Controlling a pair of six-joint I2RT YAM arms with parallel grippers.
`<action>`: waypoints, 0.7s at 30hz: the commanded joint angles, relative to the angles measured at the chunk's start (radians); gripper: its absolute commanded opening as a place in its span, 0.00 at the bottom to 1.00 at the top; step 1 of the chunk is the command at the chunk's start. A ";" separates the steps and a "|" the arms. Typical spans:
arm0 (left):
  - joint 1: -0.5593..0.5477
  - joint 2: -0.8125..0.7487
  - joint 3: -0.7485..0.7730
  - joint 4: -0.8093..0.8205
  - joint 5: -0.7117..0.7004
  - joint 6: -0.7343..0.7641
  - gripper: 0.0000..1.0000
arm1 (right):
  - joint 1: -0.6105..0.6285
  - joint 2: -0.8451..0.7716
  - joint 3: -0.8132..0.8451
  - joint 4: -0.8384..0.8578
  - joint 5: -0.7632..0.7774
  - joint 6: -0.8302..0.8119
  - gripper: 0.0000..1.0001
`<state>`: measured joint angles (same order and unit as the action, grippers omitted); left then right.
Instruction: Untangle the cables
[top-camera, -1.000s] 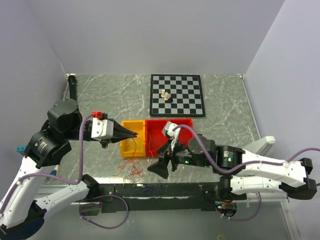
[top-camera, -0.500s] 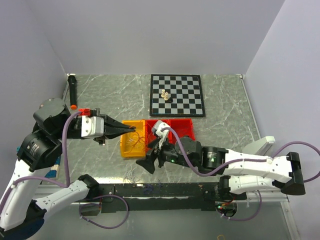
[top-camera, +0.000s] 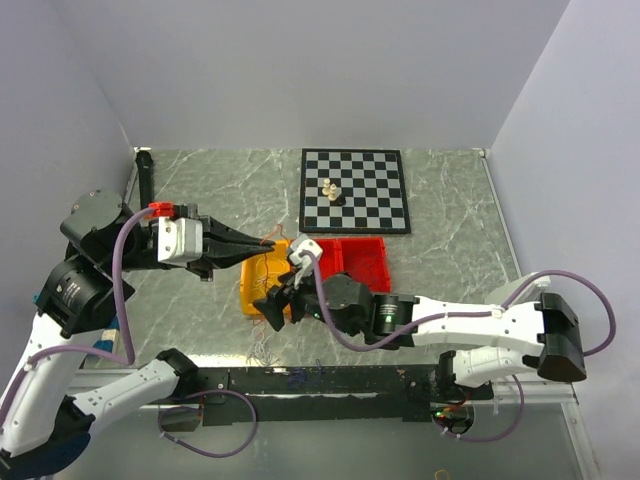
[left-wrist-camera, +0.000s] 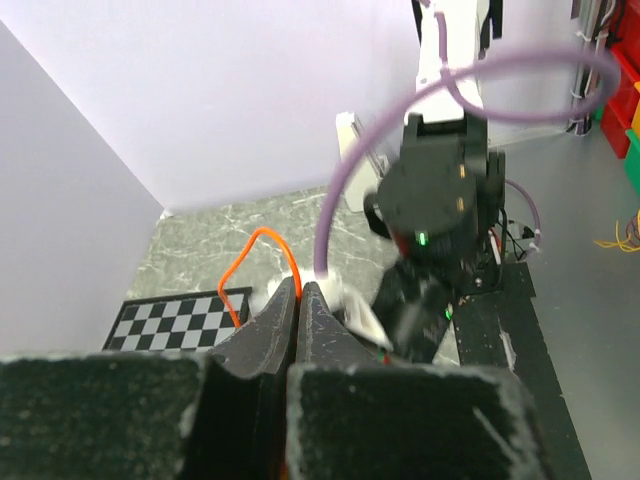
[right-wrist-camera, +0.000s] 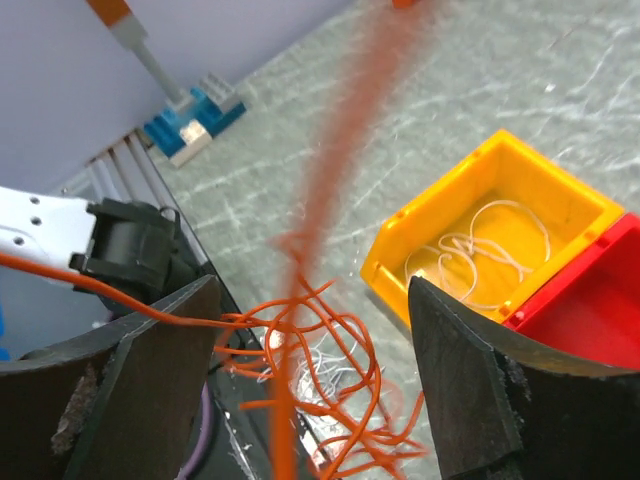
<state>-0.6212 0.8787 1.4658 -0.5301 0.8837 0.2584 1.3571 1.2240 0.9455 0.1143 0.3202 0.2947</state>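
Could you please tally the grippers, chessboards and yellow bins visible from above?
Grippers: 2 (left gripper, right gripper)
Chessboard: 1
Yellow bin: 1
Total: 4

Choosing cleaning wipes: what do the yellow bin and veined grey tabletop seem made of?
The yellow open bin looks like glossy moulded plastic: uniform colour, thick rounded rim. The veined grey tabletop looks like smooth stone or a marble-print laminate: white veins; which, unclear.
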 joint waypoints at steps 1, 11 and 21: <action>0.002 0.002 0.042 0.062 -0.009 -0.037 0.01 | 0.001 0.015 0.001 0.079 -0.018 0.046 0.79; 0.005 0.035 0.145 0.122 -0.093 -0.045 0.01 | -0.018 0.016 -0.083 0.048 -0.070 0.135 0.33; 0.005 0.078 0.255 0.226 -0.236 -0.048 0.01 | -0.019 -0.142 -0.352 0.015 -0.049 0.284 0.08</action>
<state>-0.6212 0.9775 1.6215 -0.5022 0.7174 0.2256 1.3434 1.1286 0.7021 0.2493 0.2459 0.4839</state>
